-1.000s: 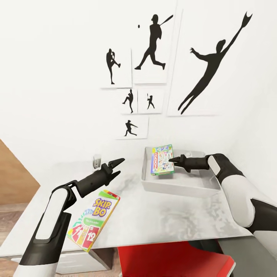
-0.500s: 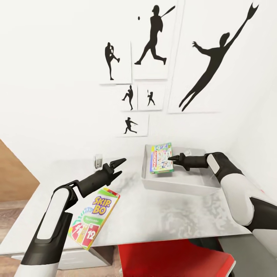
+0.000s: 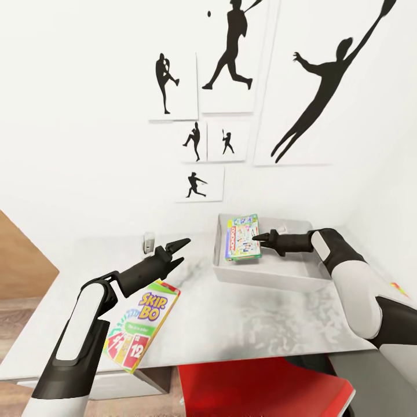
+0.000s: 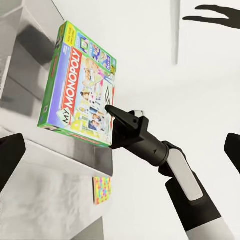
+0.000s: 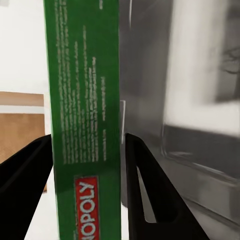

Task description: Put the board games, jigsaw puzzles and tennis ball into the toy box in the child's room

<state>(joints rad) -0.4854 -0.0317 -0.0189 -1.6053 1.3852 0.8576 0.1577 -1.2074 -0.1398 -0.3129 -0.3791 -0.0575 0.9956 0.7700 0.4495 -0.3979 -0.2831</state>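
Green-edged MONOPOLY box [image 3: 242, 238] tilts upright, clamped by right gripper [image 3: 259, 237].

Right arm bent at elbow, forearm reaching inward across the body; right gripper [image 3: 258, 237] closed, fingers [image 5: 145, 185] pinching either side of the Monopoly box [image 3: 242, 238]. Left arm extended forward and raised above the counter [image 3: 243, 324]; left gripper [image 3: 180, 243] holds nothing, fingers wide open.

MONOPOLY box [image 3: 242, 238]: green edges, white face, red banner. SKIP-BO box [image 3: 141, 324]: green-yellow-red. Toy box [image 3: 272, 277]: pale grey. Tabletop [image 3: 243, 324]: light grey, mottled. Jigsaw puzzle [image 4: 102, 190]: multicoloured pieces.
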